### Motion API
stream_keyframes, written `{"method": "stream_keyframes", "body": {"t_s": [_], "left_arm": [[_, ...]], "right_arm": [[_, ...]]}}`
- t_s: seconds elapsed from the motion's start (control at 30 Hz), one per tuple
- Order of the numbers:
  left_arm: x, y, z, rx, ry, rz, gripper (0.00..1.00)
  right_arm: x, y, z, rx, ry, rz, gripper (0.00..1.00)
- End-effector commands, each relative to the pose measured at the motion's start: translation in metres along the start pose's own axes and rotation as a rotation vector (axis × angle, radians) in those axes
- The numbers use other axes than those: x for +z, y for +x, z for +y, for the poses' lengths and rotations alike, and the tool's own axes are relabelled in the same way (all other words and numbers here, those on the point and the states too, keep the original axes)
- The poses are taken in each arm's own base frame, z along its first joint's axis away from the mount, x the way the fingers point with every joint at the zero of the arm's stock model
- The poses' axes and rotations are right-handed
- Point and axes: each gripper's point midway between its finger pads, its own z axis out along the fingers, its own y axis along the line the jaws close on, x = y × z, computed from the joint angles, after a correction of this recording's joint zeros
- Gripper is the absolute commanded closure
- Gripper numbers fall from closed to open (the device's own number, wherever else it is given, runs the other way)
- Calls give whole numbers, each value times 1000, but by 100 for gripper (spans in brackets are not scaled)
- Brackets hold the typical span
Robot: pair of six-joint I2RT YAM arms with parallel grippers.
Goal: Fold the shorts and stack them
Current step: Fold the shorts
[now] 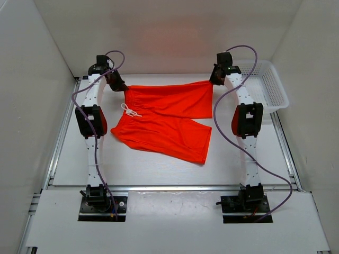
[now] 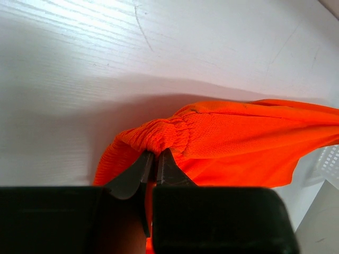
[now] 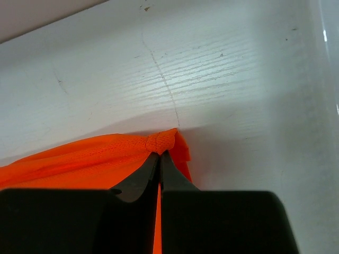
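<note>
The bright orange-red shorts (image 1: 164,119) lie spread across the middle of the table, waistband to the left with a white drawstring (image 1: 130,111). My left gripper (image 1: 117,83) is shut on the gathered far waistband corner (image 2: 161,135), fabric bunched between its fingertips. My right gripper (image 1: 214,79) is shut on the far leg's hem corner (image 3: 161,142). The far edge of the shorts is stretched between the two grippers. The near leg lies flat, angled toward the front right.
A white plastic mesh basket (image 1: 265,84) stands at the back right, just beside the right arm; its corner shows in the left wrist view (image 2: 331,161). White walls enclose the table on three sides. Metal rails run along the table's left and right edges.
</note>
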Motion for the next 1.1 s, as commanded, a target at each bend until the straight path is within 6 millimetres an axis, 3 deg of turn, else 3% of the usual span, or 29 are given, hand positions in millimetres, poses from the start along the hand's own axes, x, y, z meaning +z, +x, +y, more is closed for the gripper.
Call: {"method": "stream_keyframes", "body": {"t_s": [0.0, 0.13, 0.17, 0.23, 0.27, 0.3, 0.33, 0.37, 0.4, 0.43, 0.47, 0.5, 0.53, 0.57, 0.6, 0.63, 0.67, 0.7, 0.73, 0.77, 0.8, 0.83, 0.87, 0.9, 0.93, 0.97, 1.0, 1.03, 1.07], "left_arm": [[-21, -26, -28, 41, 79, -93, 90], [-29, -32, -36, 53, 100, -114, 90], [-43, -35, -50, 71, 118, -135, 90], [-52, -34, -51, 70, 107, -142, 90], [-57, -34, -53, 84, 108, -146, 90], [-73, -37, -61, 93, 119, -167, 90], [-75, -32, -57, 97, 102, -158, 90], [-81, -30, -58, 111, 101, -160, 90], [-100, -31, -65, 128, 110, -180, 90], [-106, -27, -66, 127, 108, -176, 90], [-102, -14, -56, 122, 80, -143, 90], [-122, -12, -62, 140, 88, -162, 90], [-129, -8, -61, 138, 76, -164, 90], [-124, 8, -50, 129, 54, -121, 90], [-145, 11, -54, 148, 51, -147, 90], [-150, 18, -49, 143, 28, -146, 90], [-144, 38, -27, 112, -19, -96, 90], [-163, 45, -26, 116, -38, -122, 90], [-166, 56, -19, 108, -62, -111, 90], [-171, 64, -6, 81, -93, -107, 90], [-174, 90, 15, 26, -134, -68, 90], [-175, 104, 27, -7, -160, -50, 90], [-177, 114, 43, -49, -189, -37, 86], [-170, 142, 64, -100, -236, 22, 64], [-174, 151, 71, -102, -264, 21, 55], [-175, 158, 82, -132, -287, 29, 35], [-170, 174, 94, -155, -311, 70, 9], [-171, 179, 96, -156, -313, 75, 3], [-174, 183, 96, -158, -316, 80, 0]], "right_arm": [[-13, -38, 7, 8, -44, -102, 100], [-31, -43, 16, 7, -91, -107, 100], [-49, -52, 22, 6, -118, -123, 100], [-58, -42, 16, -15, -106, -96, 100], [-83, -52, 28, -31, -142, -128, 100], [-84, -37, 19, -53, -116, -94, 100], [-112, -47, 21, -63, -128, -127, 100], [-122, -42, 23, -81, -125, -124, 100], [-122, -18, 19, -105, -116, -78, 100], [-151, -25, 20, -103, -128, -110, 100], [-162, -13, 26, -134, -132, -102, 100], [-161, 18, 18, -155, -117, -39, 100], [-190, 22, 26, -171, -136, -66, 100], [-199, 36, 26, -183, -142, -51, 100], [-197, 72, 16, -200, -126, 21, 100], [-221, 80, 24, -211, -147, -3, 100], [-229, 99, 21, -219, -142, 23, 100], [-236, 115, 21, -223, -150, 43, 100], [-249, 151, 16, -224, -151, 89, 100], [-256, 170, 14, -225, -155, 118, 100], [-274, 184, 12, -218, -176, 117, 100], [-276, 225, 9, -223, -168, 183, 100], [-283, 245, 2, -223, -151, 215, 100], [-293, 257, 0, -216, -155, 211, 100], [-297, 294, -7, -249, -147, 271, 100], [-301, 308, -9, -202, -131, 290, 96], [-307, 321, -16, -194, -117, 307, 83], [-312, 335, -16, -209, -124, 331, 45], [-311, 340, -21, -210, -98, 335, 40]]}}
